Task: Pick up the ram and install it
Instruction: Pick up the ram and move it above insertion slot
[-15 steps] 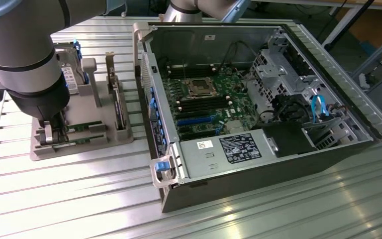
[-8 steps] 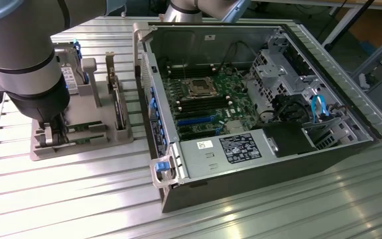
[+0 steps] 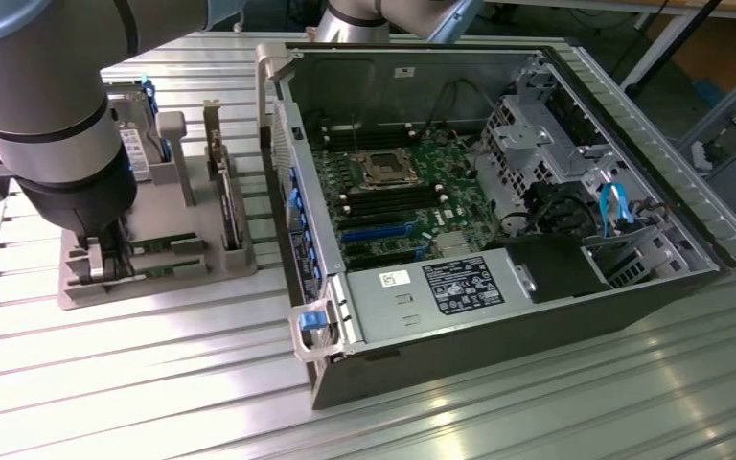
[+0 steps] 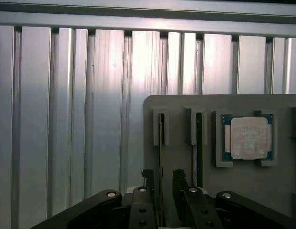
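Observation:
A thin ram (image 4: 161, 143) stands on edge in a slot of the grey holder (image 4: 181, 107). My gripper (image 4: 163, 180) is lowered over its near end, open, with one dark finger (image 4: 148, 177) on each side and a small gap to the stick. A second ram (image 4: 199, 143) stands in the neighbouring slot. In the exterior view my gripper (image 3: 106, 261) reaches down into the holder (image 3: 150, 292) at that view's left, with green ram sticks (image 3: 170, 272) running out beside it. The open computer case (image 3: 496, 316) holds the motherboard (image 3: 401, 206).
A square silver CPU (image 4: 248, 137) lies in a recess of the holder beside the second stick. A larger green card (image 3: 227, 206) stands upright in the holder, at its side nearest the case. The case's raised wall (image 3: 294, 182) faces the holder. Everything rests on a ribbed aluminium table (image 3: 150, 383).

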Robot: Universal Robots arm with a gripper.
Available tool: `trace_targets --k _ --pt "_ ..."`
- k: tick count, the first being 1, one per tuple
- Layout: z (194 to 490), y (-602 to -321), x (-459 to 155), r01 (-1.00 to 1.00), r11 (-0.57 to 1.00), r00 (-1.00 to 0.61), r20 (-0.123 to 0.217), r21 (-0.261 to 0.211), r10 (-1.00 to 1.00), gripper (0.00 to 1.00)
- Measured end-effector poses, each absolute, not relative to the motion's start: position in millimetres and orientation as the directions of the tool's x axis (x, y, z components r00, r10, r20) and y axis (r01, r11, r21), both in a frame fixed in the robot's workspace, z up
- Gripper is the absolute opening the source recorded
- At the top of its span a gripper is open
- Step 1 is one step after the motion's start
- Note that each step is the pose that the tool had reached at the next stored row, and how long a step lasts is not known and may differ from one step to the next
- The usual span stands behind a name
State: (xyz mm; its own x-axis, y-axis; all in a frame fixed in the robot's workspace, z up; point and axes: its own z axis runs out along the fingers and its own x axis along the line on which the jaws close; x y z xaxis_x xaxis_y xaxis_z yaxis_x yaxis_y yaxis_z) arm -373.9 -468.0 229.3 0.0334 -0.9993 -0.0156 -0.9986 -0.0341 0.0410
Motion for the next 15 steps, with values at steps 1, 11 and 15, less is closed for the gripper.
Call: trace_targets --k 1,11,15 --pt "229 -468 -373 -0.999 -0.034 0.033 -0.016 0.041 -0.999 0.30" --pt "229 -468 -356 -0.999 -0.034 0.033 -0.016 0.042 -0.999 0.30" --pt "229 -468 -352 -0.999 -0.034 0.033 -0.016 0.042 -0.999 0.30"
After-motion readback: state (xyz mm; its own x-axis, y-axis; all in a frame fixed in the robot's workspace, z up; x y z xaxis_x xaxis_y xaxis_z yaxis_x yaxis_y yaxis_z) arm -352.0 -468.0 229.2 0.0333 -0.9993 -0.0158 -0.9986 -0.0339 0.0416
